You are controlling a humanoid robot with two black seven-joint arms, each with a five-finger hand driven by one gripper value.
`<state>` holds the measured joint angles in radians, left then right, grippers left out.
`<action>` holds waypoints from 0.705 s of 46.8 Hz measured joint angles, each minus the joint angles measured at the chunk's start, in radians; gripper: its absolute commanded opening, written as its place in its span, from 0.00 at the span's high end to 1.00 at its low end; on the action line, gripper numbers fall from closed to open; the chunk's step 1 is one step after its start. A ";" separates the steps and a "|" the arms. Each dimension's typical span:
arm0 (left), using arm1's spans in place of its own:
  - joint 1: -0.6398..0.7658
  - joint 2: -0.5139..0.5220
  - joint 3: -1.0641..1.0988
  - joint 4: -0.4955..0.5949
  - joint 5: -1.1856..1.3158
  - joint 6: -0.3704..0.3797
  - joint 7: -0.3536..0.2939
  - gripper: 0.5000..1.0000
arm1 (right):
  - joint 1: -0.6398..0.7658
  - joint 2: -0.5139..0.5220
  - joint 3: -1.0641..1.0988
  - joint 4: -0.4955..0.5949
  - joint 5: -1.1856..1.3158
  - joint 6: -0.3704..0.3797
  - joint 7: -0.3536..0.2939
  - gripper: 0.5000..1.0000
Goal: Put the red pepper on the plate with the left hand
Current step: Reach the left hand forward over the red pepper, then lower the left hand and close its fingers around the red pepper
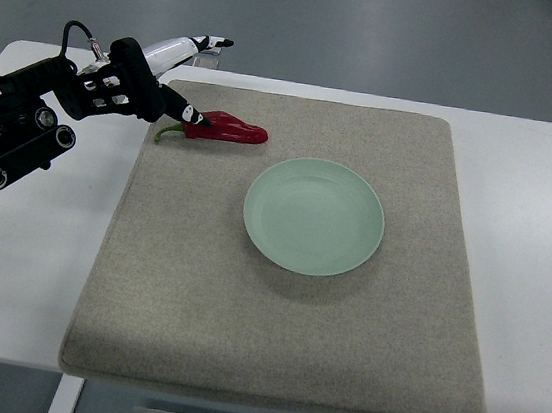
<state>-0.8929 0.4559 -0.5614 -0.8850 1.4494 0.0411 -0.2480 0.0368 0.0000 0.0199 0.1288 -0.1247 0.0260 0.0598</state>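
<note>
Along the near edge of the white tabletop there's basically just the front hem of a big beige felt mat, which covers most of the middle of the surface and runs almost to the far edge. Bare white shows on both sides of it, with a wider strip on the left.

A bit further in, sitting roughly in the center of the mat, is a pale green plate. It's round, shallow, and has nothing on it.

Past that, toward the far left corner of the mat, lies the red pepper. It's lying flat, pointed tip aimed right toward the far edge's middle, green stem poking out left and curling toward the mat's left edge. It's near the plate but not touching it, off the plate's far left rim.

The left robot hand comes in from the left side of the tabletop, black with some white parts, arm and cabling trailing back off the left edge. Its fingers are stretched out rather than curled, with one black and white fingertip above the stem end of the pepper. Doesn't look like it's actually clamped around it, more like hovering over it.
</note>
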 measured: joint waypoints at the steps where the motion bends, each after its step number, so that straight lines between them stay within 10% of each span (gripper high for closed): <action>1: 0.000 0.000 0.000 0.000 0.012 0.001 0.000 0.05 | 0.000 0.000 0.000 0.000 0.000 0.000 0.000 0.14; 33: 0.002 -0.060 0.030 0.074 0.126 0.003 0.001 0.43 | 0.000 0.000 0.000 0.000 -0.001 0.000 0.000 0.14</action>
<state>-0.8908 0.3964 -0.5310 -0.8113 1.5756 0.0445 -0.2469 0.0368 0.0000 0.0199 0.1288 -0.1254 0.0263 0.0598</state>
